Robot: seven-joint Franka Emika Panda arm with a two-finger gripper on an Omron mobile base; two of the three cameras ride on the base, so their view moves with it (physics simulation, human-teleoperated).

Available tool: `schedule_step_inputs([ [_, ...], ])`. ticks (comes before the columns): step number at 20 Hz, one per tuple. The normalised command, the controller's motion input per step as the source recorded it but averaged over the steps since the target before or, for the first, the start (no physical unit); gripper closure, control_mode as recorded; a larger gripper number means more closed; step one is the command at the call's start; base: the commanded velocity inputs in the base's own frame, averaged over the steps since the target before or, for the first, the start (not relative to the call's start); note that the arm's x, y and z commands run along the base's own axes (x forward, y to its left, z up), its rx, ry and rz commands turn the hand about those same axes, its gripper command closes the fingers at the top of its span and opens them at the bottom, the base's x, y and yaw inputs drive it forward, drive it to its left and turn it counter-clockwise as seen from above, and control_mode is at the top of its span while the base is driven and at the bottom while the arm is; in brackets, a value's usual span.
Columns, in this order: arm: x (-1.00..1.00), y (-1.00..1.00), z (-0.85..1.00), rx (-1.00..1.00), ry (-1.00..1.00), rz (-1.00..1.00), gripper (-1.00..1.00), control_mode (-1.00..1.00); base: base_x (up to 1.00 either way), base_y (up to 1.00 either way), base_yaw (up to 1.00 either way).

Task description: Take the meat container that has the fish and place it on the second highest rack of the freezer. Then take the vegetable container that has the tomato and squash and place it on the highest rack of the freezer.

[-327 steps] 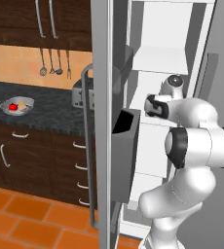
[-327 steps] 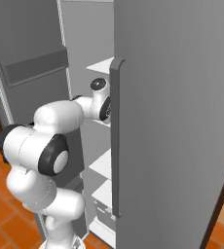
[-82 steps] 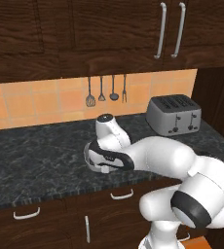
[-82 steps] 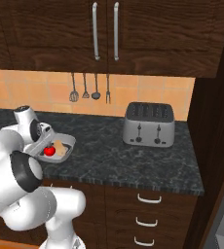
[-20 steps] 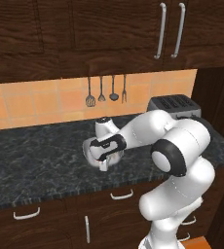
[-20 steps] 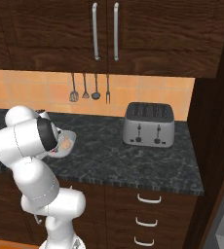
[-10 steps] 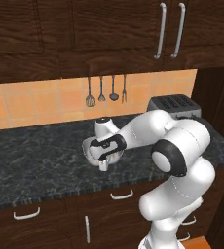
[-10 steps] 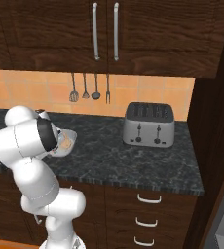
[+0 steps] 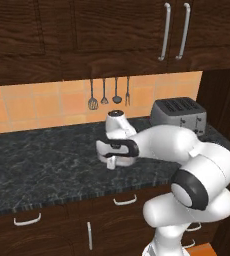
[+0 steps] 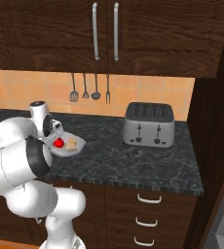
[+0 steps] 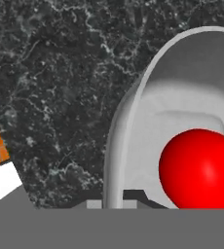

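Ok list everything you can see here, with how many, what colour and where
vegetable container: one, grey, held just above the counter by the gripper
tomato: one, red, in the container
squash: one, tan, in the container beside the tomato
toaster: one, silver, right end of the counter
hanging utensils: four, dark, on the orange backsplash
counter: one, black speckled
cabinets: dark wood, above and below the counter
gripper: one, shut on the container's rim

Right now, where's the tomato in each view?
Left base view: not in it.
Right base view: tomato left of centre, in the grey container, beside the squash.
Hand view: tomato lower right, inside the container's rim.
Shared landmark: the black speckled counter.
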Motion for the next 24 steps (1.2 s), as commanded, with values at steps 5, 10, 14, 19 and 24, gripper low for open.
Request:
schedule_step_inputs([
  [5,-0.32,-0.58,0.37,0.05,-0.15,0.16,1.0,-1.0,0.0,0.0,0.0],
  [10,-0.27,-0.62,0.47,0.04,-0.05,0.25,1.0,-1.0,0.0,0.0,0.0],
  [14,-0.41,-0.53,0.38,0.0,0.0,0.17,1.0,-1.0,0.0,0.0,0.0],
  [19,-0.28,-0.37,0.12,-0.05,0.0,0.03,1.0,-1.0,0.0,0.0,0.0],
  [24,-0.15,-0.33,0.15,-0.05,0.0,0.01,1.0,-1.0,0.0,0.0,0.0],
])
